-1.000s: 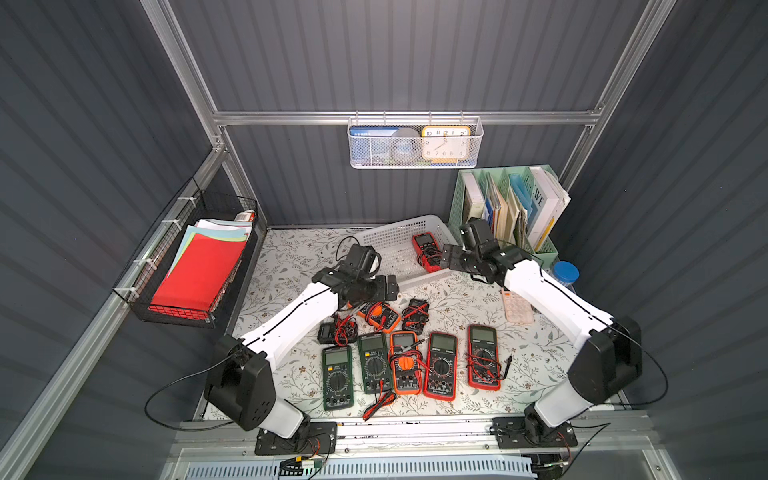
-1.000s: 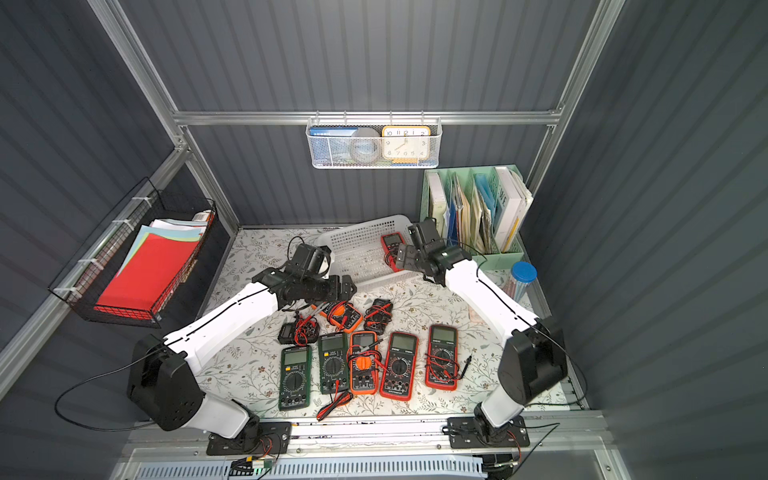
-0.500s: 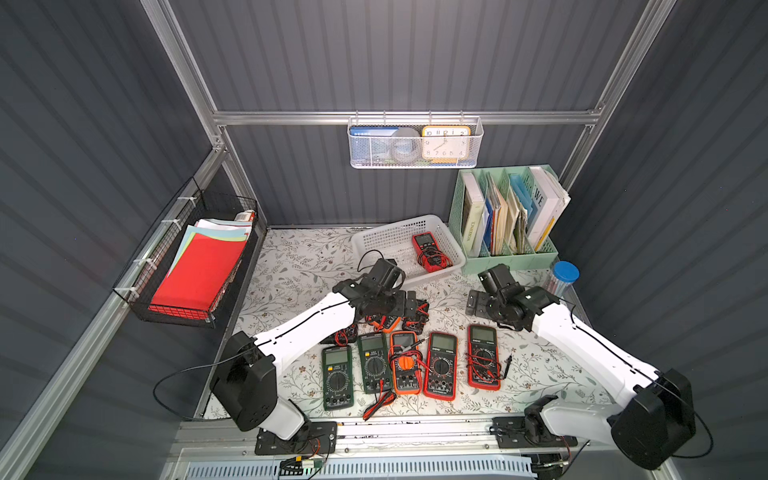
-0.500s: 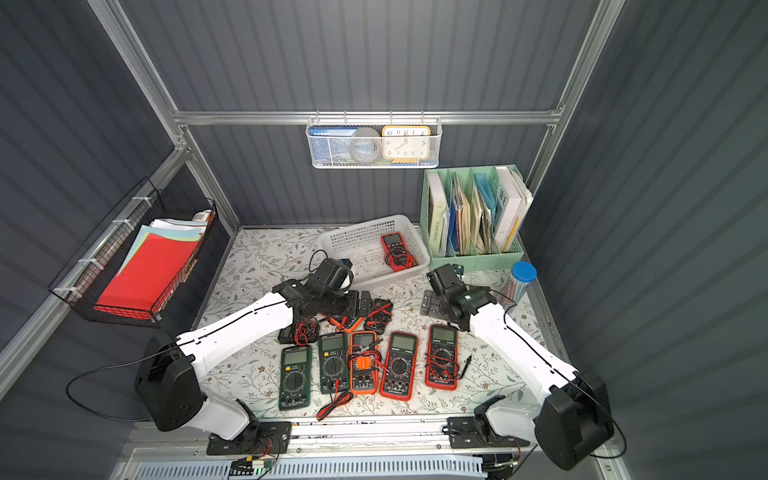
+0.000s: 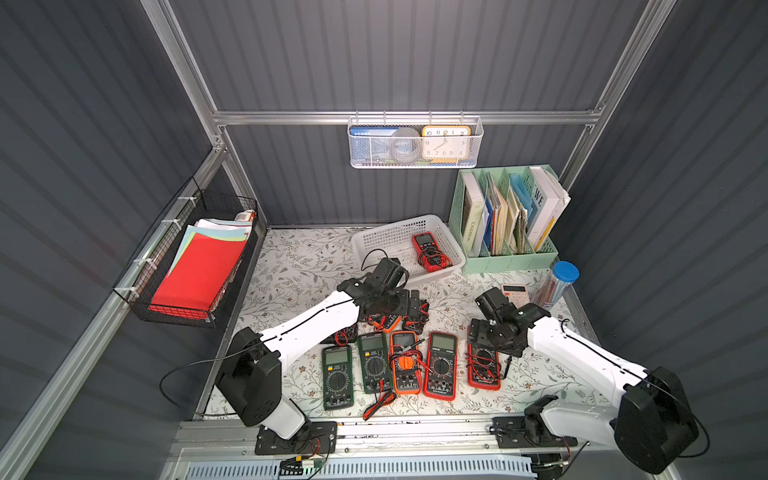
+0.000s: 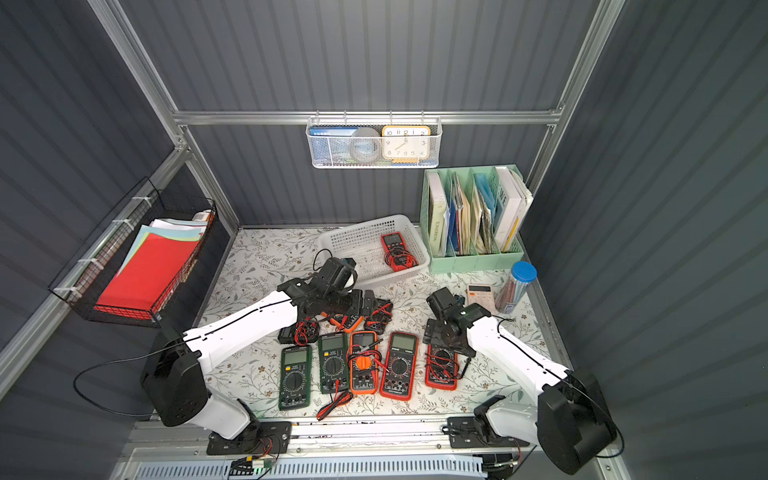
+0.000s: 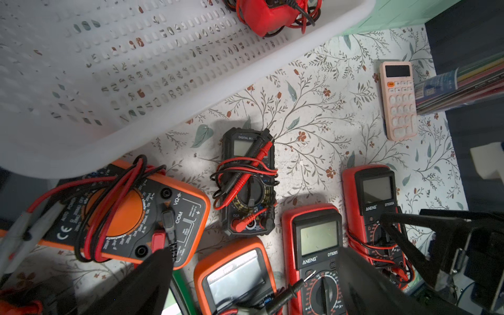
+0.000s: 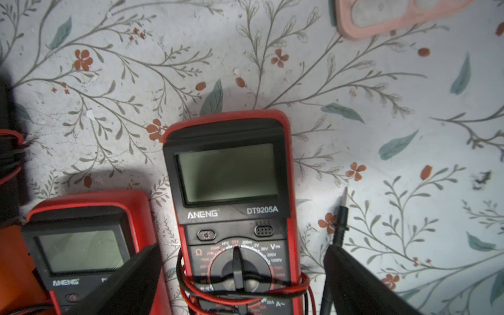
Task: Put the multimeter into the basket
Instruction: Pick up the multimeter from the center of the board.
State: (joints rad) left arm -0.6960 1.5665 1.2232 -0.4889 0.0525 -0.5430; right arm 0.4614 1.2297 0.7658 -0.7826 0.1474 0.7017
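The right end effector [image 8: 241, 253] is being held released, jaws wide apart and empty, above the red ANENG DT9205A multimeter [image 8: 229, 174], which is lying flat, wrapped in its leads, at the right end of the front row on the floral surface [image 8: 381, 122]. The left end effector [image 7: 253, 253] is likewise being held released and empty over the multimeters just beside the white perforated basket [image 5: 365, 243], in which another red multimeter [image 5: 428, 249] is lying.

Overhead light is brightening the floral table [image 5: 291, 270]; the surrounding walls are lying dim. In the left wrist view the basket [image 7: 163, 68] is blurring.
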